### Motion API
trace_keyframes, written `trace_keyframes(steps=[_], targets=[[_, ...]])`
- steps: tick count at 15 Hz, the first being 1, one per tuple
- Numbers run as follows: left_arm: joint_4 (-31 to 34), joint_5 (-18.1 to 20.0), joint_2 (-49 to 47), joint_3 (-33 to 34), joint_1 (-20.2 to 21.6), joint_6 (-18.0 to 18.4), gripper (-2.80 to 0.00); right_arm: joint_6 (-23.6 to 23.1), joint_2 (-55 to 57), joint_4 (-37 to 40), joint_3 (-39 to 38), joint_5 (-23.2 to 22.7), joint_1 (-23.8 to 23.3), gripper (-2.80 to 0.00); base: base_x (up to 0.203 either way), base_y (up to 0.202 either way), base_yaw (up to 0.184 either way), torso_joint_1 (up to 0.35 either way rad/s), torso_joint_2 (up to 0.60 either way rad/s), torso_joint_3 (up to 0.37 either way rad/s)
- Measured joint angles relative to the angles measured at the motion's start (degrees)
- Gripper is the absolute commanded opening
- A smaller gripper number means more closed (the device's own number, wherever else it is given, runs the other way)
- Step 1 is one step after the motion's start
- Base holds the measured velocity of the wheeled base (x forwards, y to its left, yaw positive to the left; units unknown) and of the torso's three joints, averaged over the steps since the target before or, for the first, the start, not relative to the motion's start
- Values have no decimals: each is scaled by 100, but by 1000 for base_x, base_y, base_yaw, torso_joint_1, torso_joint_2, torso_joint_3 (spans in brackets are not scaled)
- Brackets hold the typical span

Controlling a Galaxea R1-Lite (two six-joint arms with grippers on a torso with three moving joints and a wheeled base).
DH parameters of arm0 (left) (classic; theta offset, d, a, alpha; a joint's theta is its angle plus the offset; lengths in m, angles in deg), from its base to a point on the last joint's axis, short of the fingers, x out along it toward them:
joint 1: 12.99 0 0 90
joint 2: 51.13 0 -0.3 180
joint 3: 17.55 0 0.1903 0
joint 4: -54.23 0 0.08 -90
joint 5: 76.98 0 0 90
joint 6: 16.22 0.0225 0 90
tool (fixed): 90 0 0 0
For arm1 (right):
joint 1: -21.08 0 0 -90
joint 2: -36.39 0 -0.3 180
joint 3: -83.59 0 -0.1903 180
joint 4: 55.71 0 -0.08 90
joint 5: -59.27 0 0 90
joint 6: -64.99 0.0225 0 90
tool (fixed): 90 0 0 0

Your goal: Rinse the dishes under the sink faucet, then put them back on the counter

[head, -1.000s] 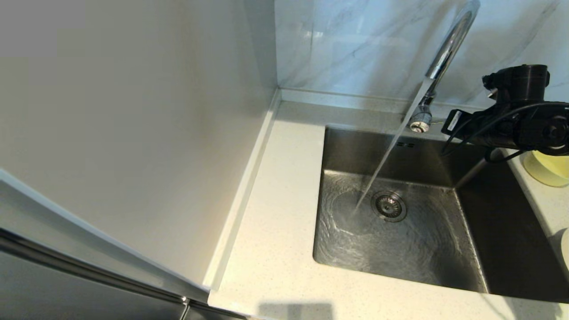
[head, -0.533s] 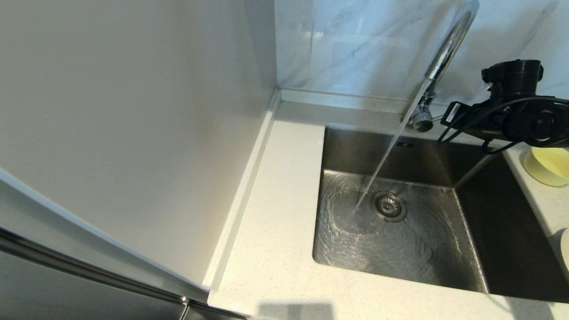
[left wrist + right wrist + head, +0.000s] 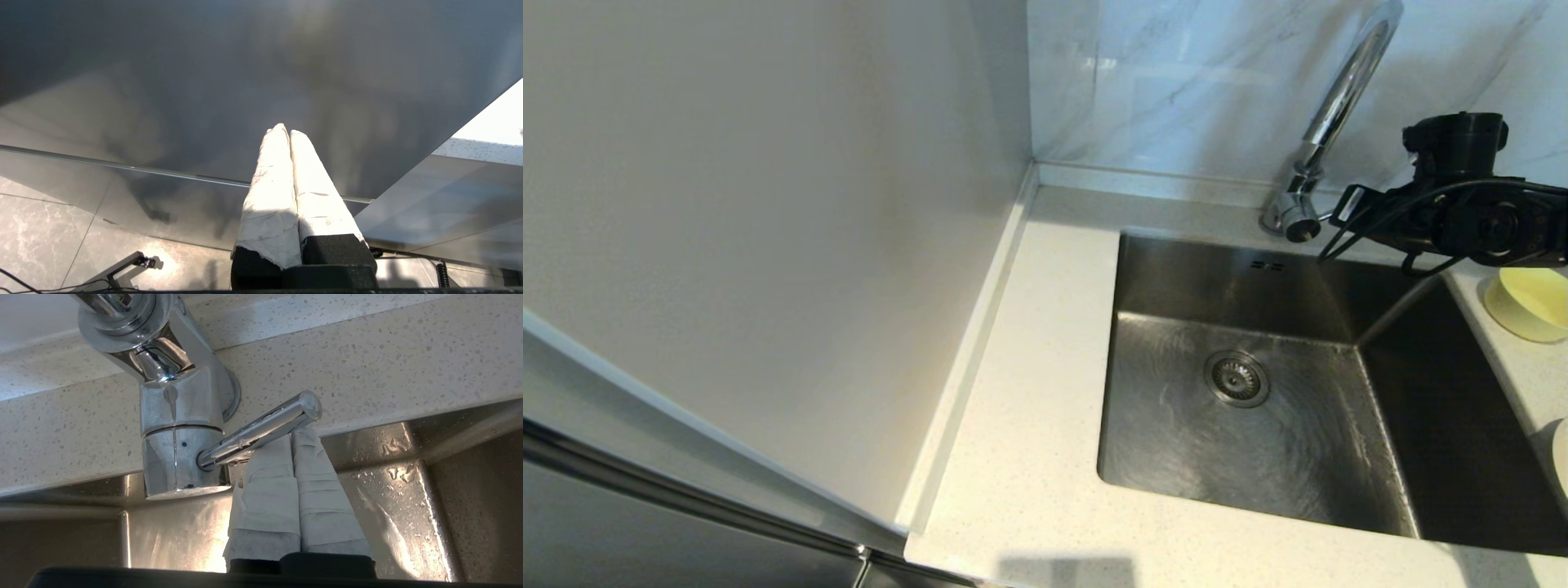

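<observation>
The chrome faucet (image 3: 1342, 98) stands behind the sink with no water running from it. My right arm (image 3: 1462, 224) reaches in from the right to the tap's base. In the right wrist view my right gripper (image 3: 292, 437) is shut with nothing held, its taped fingertips pressed against the underside of the thin lever (image 3: 261, 426) beside the faucet body (image 3: 175, 437). The pale-yellow bowl (image 3: 1531, 304) sits on the counter (image 3: 1029, 457) right of the sink. A sliver of the plate (image 3: 1558, 457) shows at the right edge. The chopsticks are out of view. My left gripper (image 3: 286, 131) is shut and empty, parked away from the sink.
The wet steel basin (image 3: 1217, 278) has a round drain strainer (image 3: 1236, 378) in its floor. A tall beige wall panel (image 3: 768, 245) borders the counter on the left, and the marble wall (image 3: 1176, 82) rises behind. The left wrist view faces a dark grey panel (image 3: 204, 81).
The water stream has stopped. My right arm shifted slightly to the left at the lever, and the lever moved with it. The swirl in the basin is draining away.
</observation>
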Motion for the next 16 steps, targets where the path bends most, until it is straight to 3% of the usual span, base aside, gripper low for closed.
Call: trace_keyframes(steps=[4, 10, 16], targets=[[2, 0, 0, -2, 0, 0, -280, -107, -169, -72, -356, 127, -95, -280, 0, 0, 0, 0, 0, 0], [0, 0, 0, -2, 0, 3, -280, -696, -1137, -490, -2365, 141, -483, -280, 0, 0, 0, 0, 0, 0], [0, 0, 0, -2, 0, 0, -280, -1207, -3144, -950, -3941, 246, -949, -280, 0, 0, 0, 0, 0, 0]])
